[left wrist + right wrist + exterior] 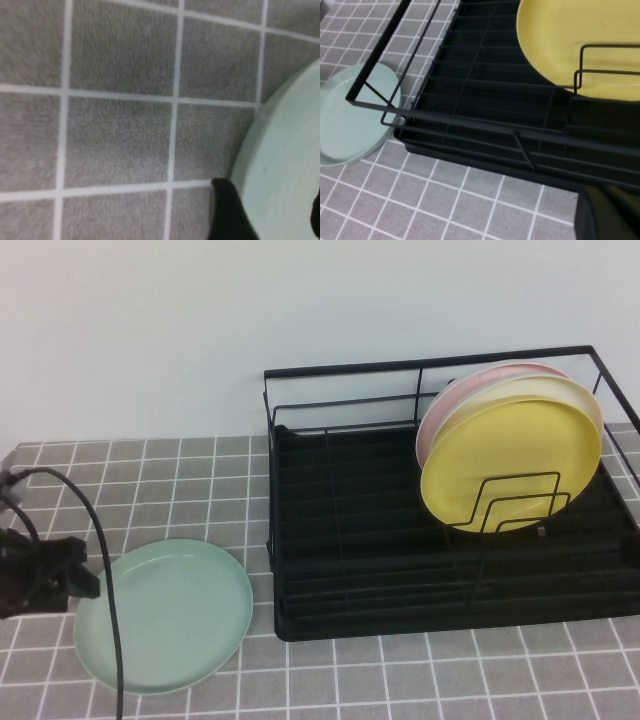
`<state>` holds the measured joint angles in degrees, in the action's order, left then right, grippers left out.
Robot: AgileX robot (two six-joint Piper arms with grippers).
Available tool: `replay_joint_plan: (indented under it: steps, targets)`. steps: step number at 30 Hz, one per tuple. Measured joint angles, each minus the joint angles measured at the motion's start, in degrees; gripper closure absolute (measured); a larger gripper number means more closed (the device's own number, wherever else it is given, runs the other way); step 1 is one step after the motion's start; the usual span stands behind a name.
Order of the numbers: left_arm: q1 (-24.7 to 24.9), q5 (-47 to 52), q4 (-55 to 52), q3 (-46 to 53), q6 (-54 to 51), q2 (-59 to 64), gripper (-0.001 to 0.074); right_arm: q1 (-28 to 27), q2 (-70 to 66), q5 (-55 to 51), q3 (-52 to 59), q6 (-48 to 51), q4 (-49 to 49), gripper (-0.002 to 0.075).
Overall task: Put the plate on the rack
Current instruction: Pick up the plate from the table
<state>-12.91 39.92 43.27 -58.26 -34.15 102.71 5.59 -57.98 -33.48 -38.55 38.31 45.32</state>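
Four plates share the tiled counter (330, 680), only one of them lying flat. At far left, the left gripper (78, 575) hovers just above the left edge of the pale green plate (165, 615), its dark fingers (232, 212) parted but not yet astride the rim, with nothing clamped as far as can be seen. The plate rests on the tiles just left of the rack (440, 530), its right edge close to the rack's near-left corner without clearly touching it. The step in hand looks like the approach to a rim grasp; the lift has not begun. Next, the jaws would need to come down and close on the thin edge, then raise and tip the plate upright to clear the rack's raised wire frame.

Open room lies in the left and middle of the rack's slotted base, which stands bare. Toward the right, the pink, cream and yellow plates (510, 460) lean upright behind a wire divider (515, 505), filling that end. The right gripper (607, 215) hangs off the rack's near-right side, apart from the work; it is shut.
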Motion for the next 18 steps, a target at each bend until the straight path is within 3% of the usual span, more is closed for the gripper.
replay_joint_plan:
  steps: [6,12,18]
  targets:
    - [0.0,0.0,7.2,0.0,-7.7,4.6,0.0479,0.0,0.0,-0.5,0.0,0.0,0.2,0.0727]
    - [0.0,-0.9,8.4,0.0,-10.9,6.1,0.0685,0.0,0.0,-0.6,0.0,0.0,0.5,0.0727]
    - [-0.1,0.3,8.6,-0.4,-12.2,4.3,0.0726,0.0,0.0,-0.7,0.0,0.0,0.6,0.0727]
